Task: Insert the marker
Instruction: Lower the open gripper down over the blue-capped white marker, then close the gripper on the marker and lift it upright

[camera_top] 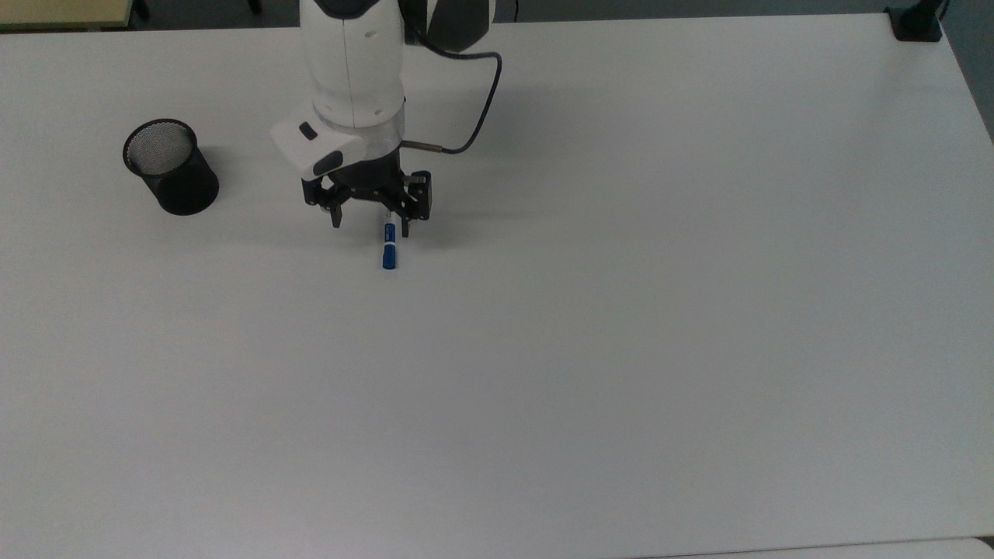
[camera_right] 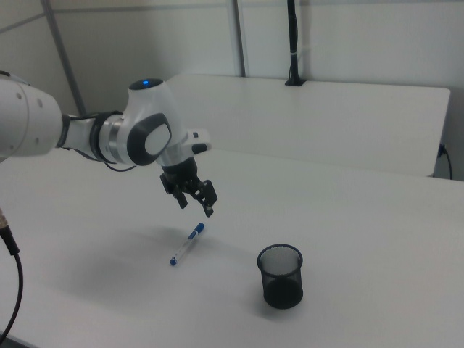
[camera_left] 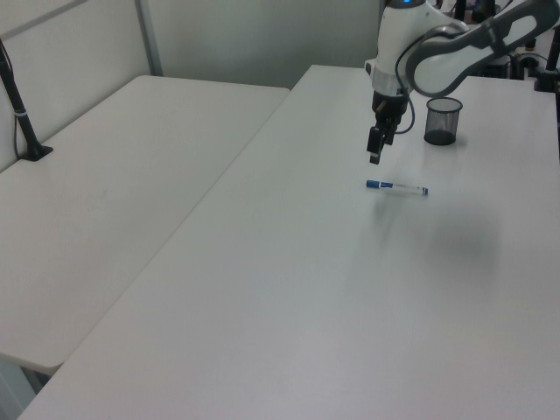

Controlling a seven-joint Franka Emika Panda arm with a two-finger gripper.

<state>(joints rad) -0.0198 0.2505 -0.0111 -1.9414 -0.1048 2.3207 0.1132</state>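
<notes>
The marker (camera_top: 389, 250) lies flat on the white table, its blue cap toward the top view's bottom; its white barrel is partly covered by my gripper there. It also lies in the left view as the marker (camera_left: 396, 187) and in the right view as the marker (camera_right: 187, 244). My gripper (camera_top: 370, 225) hangs open above the marker's barrel with a finger to each side and nothing held. The gripper (camera_left: 374, 156) is clearly above the table, and in the right view the gripper (camera_right: 196, 208) hovers over the marker.
A black mesh pen cup (camera_top: 169, 167) stands upright toward the top view's left, apart from the marker; the cup (camera_right: 280, 275) is empty. A black clamp (camera_top: 916, 23) sits at the far right corner. A second white table (camera_left: 105, 192) adjoins on the left view's left.
</notes>
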